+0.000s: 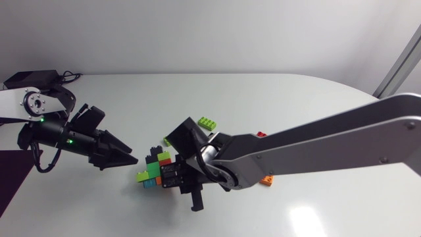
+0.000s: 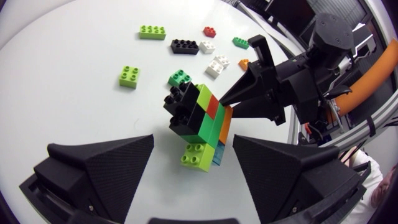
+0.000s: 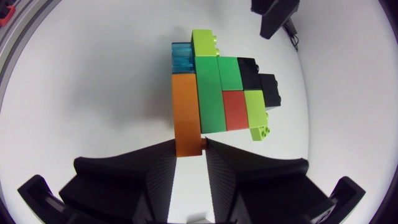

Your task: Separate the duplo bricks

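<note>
Right, my right gripper is clamped on the orange brick at one edge of the brick cluster held above the table. My left gripper, jaws apart, hovers just beside the cluster's far side. Light, rigid plastic, probably tightly studded; I'd pinch the black end.

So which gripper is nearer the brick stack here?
Right. The right gripper is shut on the orange brick of the brick stack; the left gripper sits open just short of it.

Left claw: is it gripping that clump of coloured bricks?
No, in the left wrist view the left claw stands open, with bare table showing between each finger and the brick clump.
</note>
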You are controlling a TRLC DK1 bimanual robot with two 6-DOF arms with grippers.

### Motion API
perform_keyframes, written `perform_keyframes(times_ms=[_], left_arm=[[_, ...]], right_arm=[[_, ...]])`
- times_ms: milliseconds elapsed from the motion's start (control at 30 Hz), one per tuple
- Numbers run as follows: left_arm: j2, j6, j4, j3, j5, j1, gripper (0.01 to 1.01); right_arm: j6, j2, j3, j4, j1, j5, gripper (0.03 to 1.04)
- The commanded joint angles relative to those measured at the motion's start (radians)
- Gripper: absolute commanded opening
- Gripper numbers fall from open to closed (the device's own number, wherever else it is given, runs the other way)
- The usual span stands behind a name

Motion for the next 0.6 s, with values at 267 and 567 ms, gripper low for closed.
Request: perform_keyframes(times_ms=[267, 567], left_arm=[[0.099, 0.142, -0.145, 0.053, 0.211, 0.017, 0.889], [0.181, 0.19, -0.24, 0.103, 0.317, 0.04, 0.887]], right_arm=[[0.053, -0.143, -0.091, 0.086, 0.006, 0.013, 0.26], [0.063, -0.172, -0.12, 0.119, 0.02, 0.016, 0.26]])
